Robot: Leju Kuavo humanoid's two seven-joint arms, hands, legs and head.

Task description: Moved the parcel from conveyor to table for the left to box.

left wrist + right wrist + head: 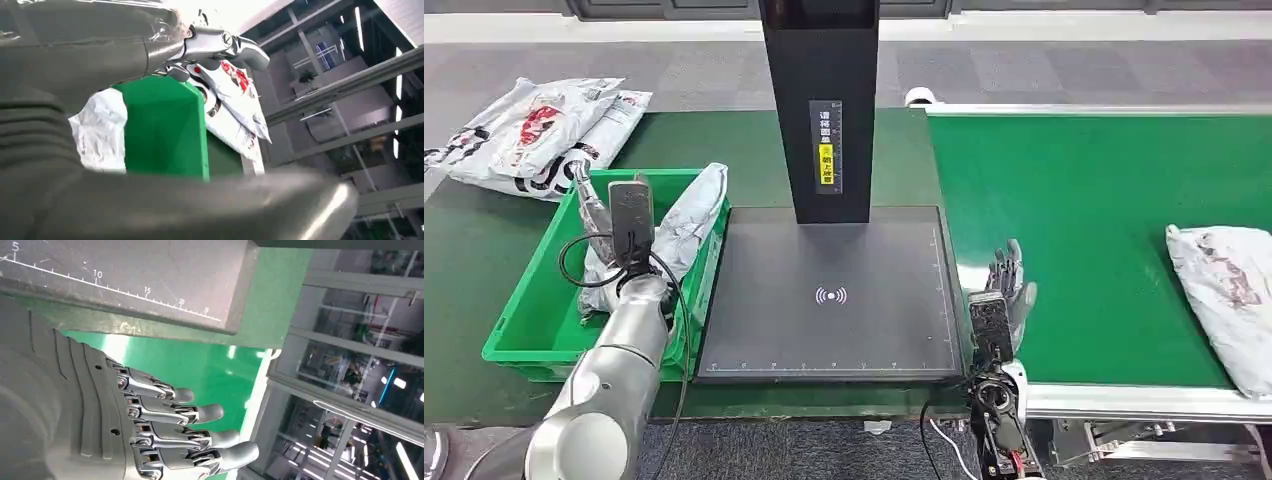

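Note:
A grey parcel (686, 218) lies in the green bin (524, 340), one end leaning over the bin's right rim. My left hand (592, 210) is above the bin, fingers stretched out. In the left wrist view the fingers (220, 45) and thumb (200, 210) stand wide apart, with the parcel (97, 130) and bin wall (165, 125) showing between them. My right hand (1009, 285) rests open at the conveyor's near left edge, its fingers (165, 425) straight and holding nothing. Another parcel (1229, 290) lies on the green conveyor (1094, 220) at the far right.
A black scanning platform (829, 295) with a tall black column (824, 100) stands between the bin and the conveyor; its ruled edge (125, 270) is close to my right hand. Several parcels (539, 130) are piled on the table behind the bin.

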